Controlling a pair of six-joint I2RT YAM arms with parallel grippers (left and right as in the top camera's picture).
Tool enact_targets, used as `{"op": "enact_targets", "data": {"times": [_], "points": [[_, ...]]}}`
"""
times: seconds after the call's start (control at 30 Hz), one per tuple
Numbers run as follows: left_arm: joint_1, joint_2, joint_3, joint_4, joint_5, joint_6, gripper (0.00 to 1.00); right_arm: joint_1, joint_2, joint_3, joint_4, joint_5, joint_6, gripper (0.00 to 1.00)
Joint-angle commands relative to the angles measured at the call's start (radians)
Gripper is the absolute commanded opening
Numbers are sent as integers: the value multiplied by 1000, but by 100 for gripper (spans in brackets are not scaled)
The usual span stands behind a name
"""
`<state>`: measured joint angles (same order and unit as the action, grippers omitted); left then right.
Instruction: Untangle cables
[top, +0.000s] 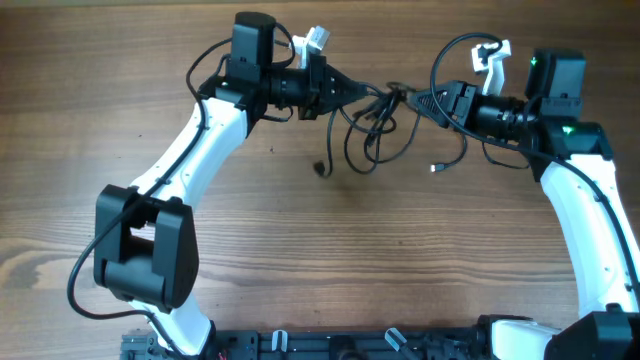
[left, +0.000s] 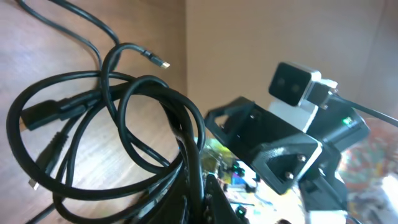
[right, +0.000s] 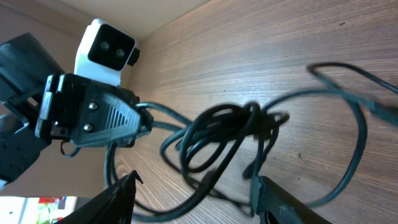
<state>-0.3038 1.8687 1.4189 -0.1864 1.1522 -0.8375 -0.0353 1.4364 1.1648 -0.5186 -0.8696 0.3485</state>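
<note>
My left gripper (top: 350, 92) is clamped on strands at the left edge of the cables (top: 372, 130), which sit bunched in tangled loops between my arms. My right gripper (top: 418, 100) gapes wide just right of the bunch, holding nothing. I judge it best to close on one outer loop only, then draw it slowly away from the bunch and ease off if the knot tightens.

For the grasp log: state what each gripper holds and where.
Left gripper pinches the cables by strands at the bunch's near end. Right gripper is open, straddling strands, gripping nothing.
</note>
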Motion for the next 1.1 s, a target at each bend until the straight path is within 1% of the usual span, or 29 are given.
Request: {"op": "enact_targets", "data": {"times": [0.0,0.13,0.2,0.27,0.37,0.43,0.47,0.57,0.63,0.7,0.73,0.8,0.83,0.93,0.97,1.03,1.07], "points": [[5,-7,6,10,-25,56,4,21,16,5,-2,19,10,61],[5,-7,6,10,-25,43,4,78,37,5,-9,47,11,57],[5,-7,6,10,-25,18,4,90,46,5,-21,87,33,50],[5,-7,6,10,-25,-13,4,92,47,5,-35,117,78,45],[5,-7,6,10,-29,-61,4,95,47,5,-58,118,114,46],[5,-7,6,10,-37,-61,4,102,49,5,-82,119,133,47],[5,-7,6,10,-40,-61,4,111,53,5,-80,121,156,49],[5,-7,6,10,-43,-61,4,150,85,5,-26,122,223,50],[5,-7,6,10,-48,-60,4,177,116,5,-6,117,249,49],[5,-7,6,10,-58,-61,4,196,134,5,-3,119,256,43],[5,-7,6,10,-64,-61,4,206,143,5,0,119,256,37],[5,-7,6,10,-78,-60,4,209,151,5,2,127,254,18],[5,-7,6,10,-97,-60,4,209,148,5,6,130,248,5],[6,-7,6,9,-190,-56,4,209,88,6,1,122,178,4],[5,-7,6,8,-239,-56,4,209,43,6,2,84,131,4],[5,-7,6,-14,-318,-56,4,209,-26,6,-3,30,94,4],[5,-7,6,-47,-380,-57,4,209,-68,6,-18,10,91,4]]}}
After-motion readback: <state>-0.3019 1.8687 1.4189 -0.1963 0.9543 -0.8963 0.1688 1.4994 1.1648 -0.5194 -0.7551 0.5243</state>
